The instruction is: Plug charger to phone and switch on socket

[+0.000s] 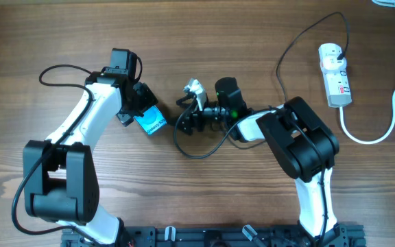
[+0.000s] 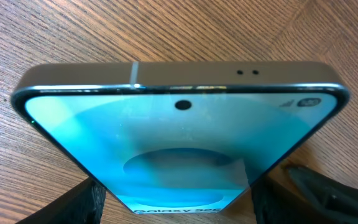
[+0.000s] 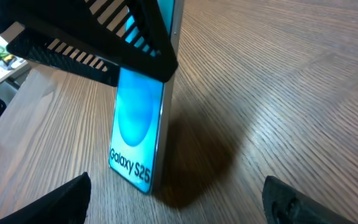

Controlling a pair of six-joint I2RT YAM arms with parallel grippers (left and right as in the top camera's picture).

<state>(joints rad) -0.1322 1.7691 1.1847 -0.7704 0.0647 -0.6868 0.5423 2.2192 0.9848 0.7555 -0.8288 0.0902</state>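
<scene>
Left pincer [image 2: 178, 202] clamps the phone [image 2: 166, 137] by its sides, holding it upright, left of centre on the worktop [image 1: 204, 41]. We see the right pincer [image 3: 188, 199] just beside the phone, spread wide and gripping nothing. The charger [image 1: 330, 53] sits plugged into the socket [image 1: 337, 81], far right, its black cable trailing toward the arms.

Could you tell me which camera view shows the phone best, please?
Right wrist: the phone shows its screen with readable "Galaxy S25" lettering. Left wrist shows mostly its upper end, close up; overhead it looks small.
</scene>
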